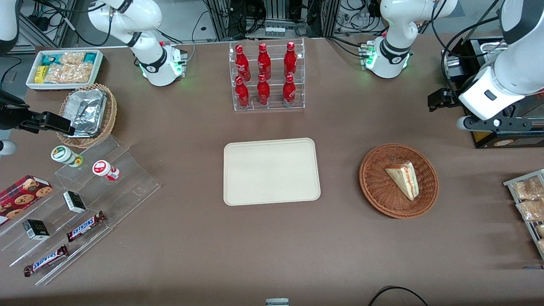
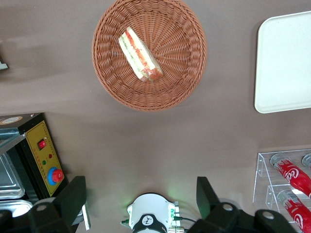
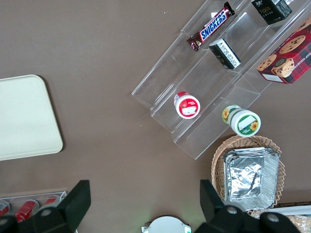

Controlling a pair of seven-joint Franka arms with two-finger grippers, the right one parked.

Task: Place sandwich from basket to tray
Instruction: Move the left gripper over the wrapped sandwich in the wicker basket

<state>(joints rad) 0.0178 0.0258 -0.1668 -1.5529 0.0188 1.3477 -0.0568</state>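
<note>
The sandwich point(image 1: 403, 178) point(image 2: 140, 54), a pale wedge with red and green filling, lies in the reddish-brown wicker basket point(image 1: 374, 187) point(image 2: 112, 82). The cream tray point(image 1: 272, 171) point(image 2: 286, 63) sits bare at the table's middle, beside the basket toward the parked arm's end. My gripper point(image 1: 438, 100) point(image 2: 141, 196) hangs high over the table, farther from the front camera than the basket and well apart from it. Its black fingers point(image 2: 73, 199) stand wide open with nothing between them.
A clear rack of red bottles point(image 1: 267, 76) point(image 2: 291, 174) stands farther back than the tray. A black box with a yellow panel point(image 2: 43, 155) sits beside my arm's base point(image 2: 150, 218). A wire rack of pastries point(image 1: 529, 199) lies at the working arm's end, and acrylic snack steps point(image 1: 85, 191) toward the parked arm's.
</note>
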